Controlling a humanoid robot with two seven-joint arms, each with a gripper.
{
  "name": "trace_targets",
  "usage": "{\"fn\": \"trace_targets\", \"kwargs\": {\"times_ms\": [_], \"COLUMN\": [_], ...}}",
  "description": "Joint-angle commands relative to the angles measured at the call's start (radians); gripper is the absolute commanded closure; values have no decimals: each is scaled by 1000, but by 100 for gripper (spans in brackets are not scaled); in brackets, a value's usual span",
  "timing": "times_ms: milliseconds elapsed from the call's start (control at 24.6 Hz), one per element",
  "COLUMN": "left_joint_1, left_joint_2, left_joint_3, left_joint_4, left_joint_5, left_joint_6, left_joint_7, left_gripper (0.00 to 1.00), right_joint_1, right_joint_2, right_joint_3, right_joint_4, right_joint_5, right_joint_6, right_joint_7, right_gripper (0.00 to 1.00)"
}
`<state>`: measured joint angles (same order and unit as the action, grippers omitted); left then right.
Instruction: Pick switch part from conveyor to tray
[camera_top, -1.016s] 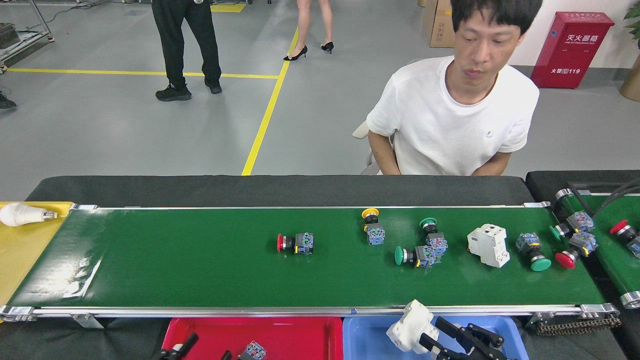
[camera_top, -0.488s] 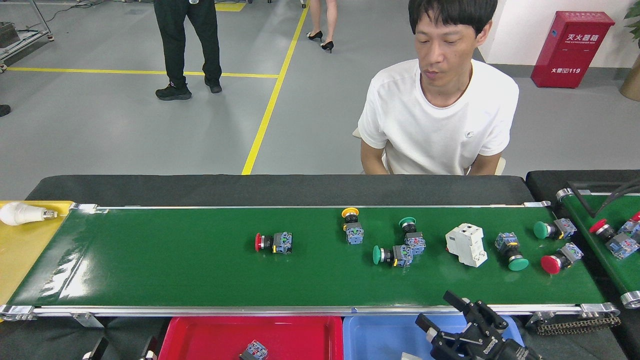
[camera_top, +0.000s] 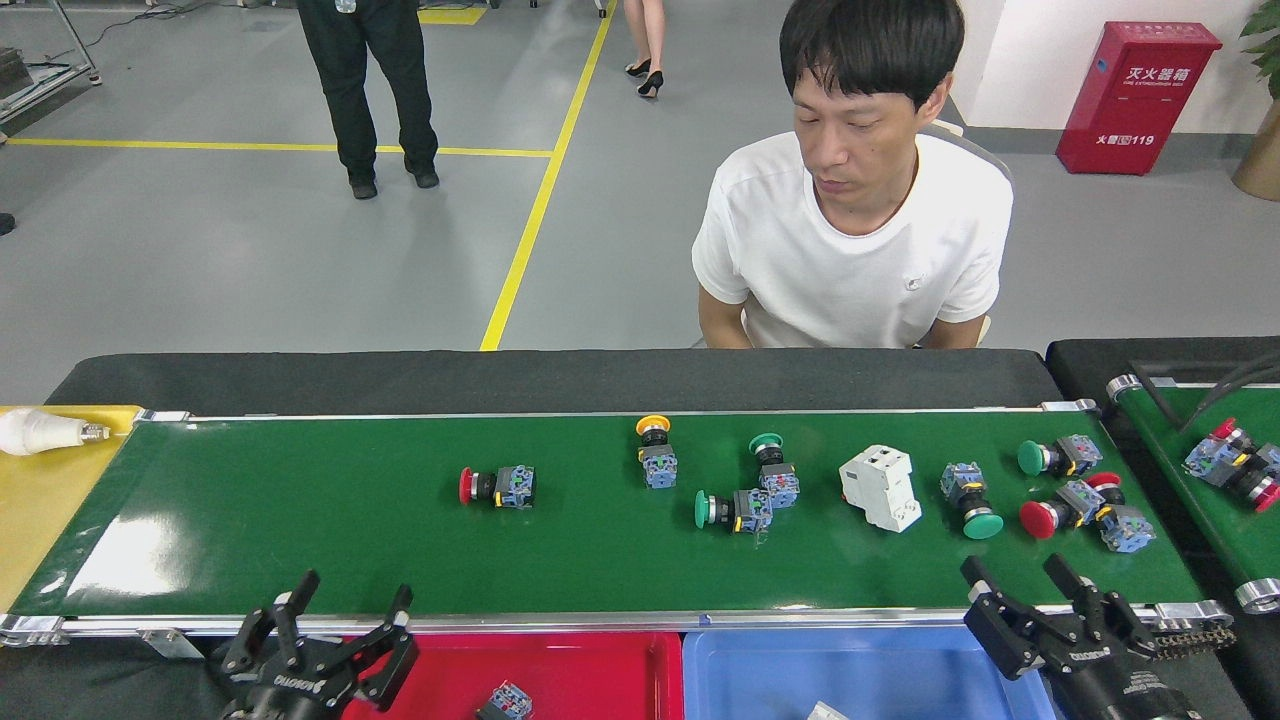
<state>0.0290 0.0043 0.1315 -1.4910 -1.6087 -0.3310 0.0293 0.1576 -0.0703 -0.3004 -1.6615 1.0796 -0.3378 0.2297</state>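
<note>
The dark-green conveyor (camera_top: 300, 530) carries several push-button switch parts: a red one (camera_top: 497, 486) left of centre, a yellow one (camera_top: 655, 452), two green ones (camera_top: 733, 509) (camera_top: 772, 466), another green one (camera_top: 970, 499), and a cluster (camera_top: 1075, 495) at the right end. A white breaker block (camera_top: 881, 487) lies among them. My left gripper (camera_top: 350, 598) is open over the near rail, above the red tray (camera_top: 600, 670). My right gripper (camera_top: 1015, 578) is open at the belt's near right edge, beside the blue tray (camera_top: 760, 675). Both are empty.
A person in a white shirt (camera_top: 850, 260) sits behind the belt. A second, narrower green belt (camera_top: 1215, 500) with more switches lies at right. A light bulb (camera_top: 40, 432) rests on a yellow surface at left. One switch part (camera_top: 507, 701) lies in the red tray.
The parts have travelled left along the belt. My right gripper dropped the white block into the blue tray, then rose toward the belt's right end. My left gripper came up into view.
</note>
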Motion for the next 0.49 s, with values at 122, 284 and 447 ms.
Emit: {"fn": "trace_targets", "kwargs": {"times_ms": [122,284,447], "left_joint_1": [-163,-285,-362], "left_joint_2": [8,8,5], "left_joint_3": [-67,-73,-81], "left_joint_4": [179,333,414], "left_joint_5": [-33,-46,-56], "left_joint_6": [101,113,115], "left_joint_7": [-2,3,4], "left_gripper": [0,0,0], "right_joint_1": [14,31,46], "right_joint_2": [4,9,21], "right_joint_3": [-5,0,6], "right_joint_4": [-43,-47,-47], "right_joint_5": [5,6,65], "right_joint_6": [16,-17,-23], "right_joint_7": [-84,-197,-254], "right_gripper": [2,2,3]}}
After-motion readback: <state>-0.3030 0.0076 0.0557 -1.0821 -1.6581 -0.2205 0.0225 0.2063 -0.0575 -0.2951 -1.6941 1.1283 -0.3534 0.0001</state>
